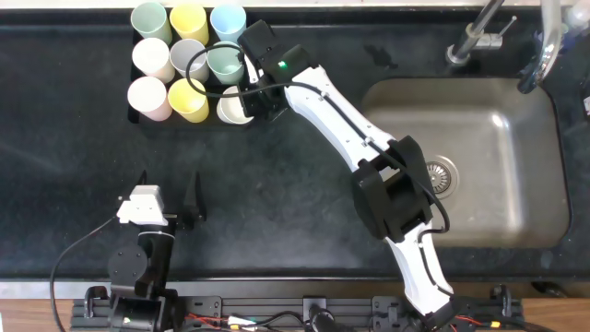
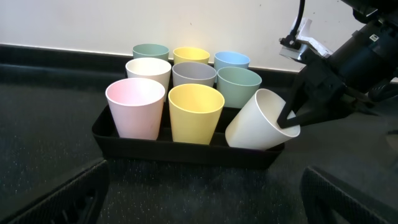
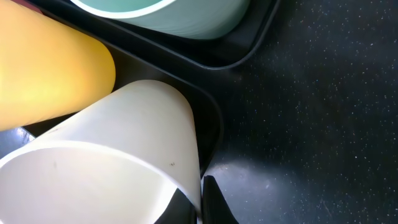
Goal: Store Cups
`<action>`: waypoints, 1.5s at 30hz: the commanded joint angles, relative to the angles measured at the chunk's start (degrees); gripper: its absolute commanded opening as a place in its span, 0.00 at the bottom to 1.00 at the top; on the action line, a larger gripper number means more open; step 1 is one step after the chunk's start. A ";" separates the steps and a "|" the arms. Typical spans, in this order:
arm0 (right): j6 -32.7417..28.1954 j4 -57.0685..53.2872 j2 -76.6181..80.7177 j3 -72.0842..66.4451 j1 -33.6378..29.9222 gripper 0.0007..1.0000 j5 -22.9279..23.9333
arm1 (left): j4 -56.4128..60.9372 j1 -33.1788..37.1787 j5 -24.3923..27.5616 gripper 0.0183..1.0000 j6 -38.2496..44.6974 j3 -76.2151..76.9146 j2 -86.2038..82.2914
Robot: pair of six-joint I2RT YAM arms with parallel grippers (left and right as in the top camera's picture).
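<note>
On the black worktop [image 1: 83, 166], the right pincer [image 2: 290, 122] grips a tilted white cup [image 2: 254, 124].

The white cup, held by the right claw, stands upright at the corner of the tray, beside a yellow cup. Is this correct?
Not quite. The white cup, held by the right claw, is tilted, not upright; the left wrist view shows this. It is at the corner of the tray, beside a yellow cup.
</note>
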 commanded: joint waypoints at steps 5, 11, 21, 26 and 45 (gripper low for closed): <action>0.48 0.20 0.37 0.66 -0.42 0.15 0.92 | -0.11 0.52 -0.46 1.00 1.07 -0.07 -0.61; 0.48 -0.09 0.33 0.68 -0.39 0.27 0.46 | -0.11 0.52 -0.46 1.00 1.05 -0.07 -0.61; -0.22 -1.42 -5.99 0.66 -0.17 0.44 0.48 | -0.11 0.52 -0.46 1.00 1.07 -0.07 -0.61; -0.98 -1.81 -12.22 0.66 -0.17 0.58 0.74 | -0.09 0.52 -0.46 1.00 1.05 -0.07 -0.61; -11.78 -17.99 -40.76 -4.22 -11.30 0.71 12.41 | -0.11 0.52 -0.46 1.00 1.05 -0.07 -0.61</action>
